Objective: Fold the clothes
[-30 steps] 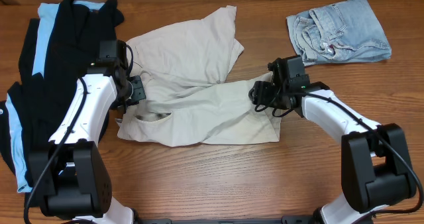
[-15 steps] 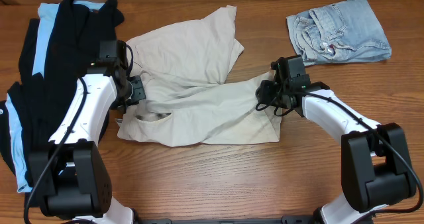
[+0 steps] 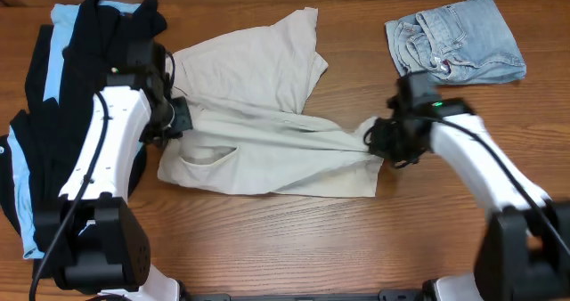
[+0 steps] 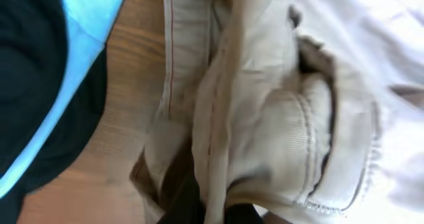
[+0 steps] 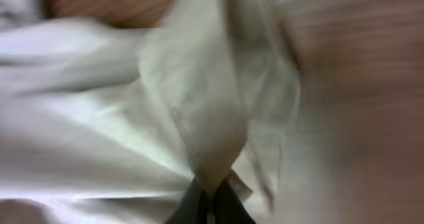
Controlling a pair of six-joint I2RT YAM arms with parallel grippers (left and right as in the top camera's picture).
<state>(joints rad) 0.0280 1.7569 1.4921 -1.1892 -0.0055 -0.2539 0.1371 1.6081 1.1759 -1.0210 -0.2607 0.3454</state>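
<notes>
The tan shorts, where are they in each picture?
Overhead: the beige shorts lie spread in the middle of the wooden table.
Left wrist: the beige shorts fill the middle and right, with the waistband and a pocket up close.
Right wrist: the beige shorts fill the left and middle, blurry, with a bunched fold at bottom centre.
Shared landmark: the wooden table shows brown beside the shorts in every view.
</notes>
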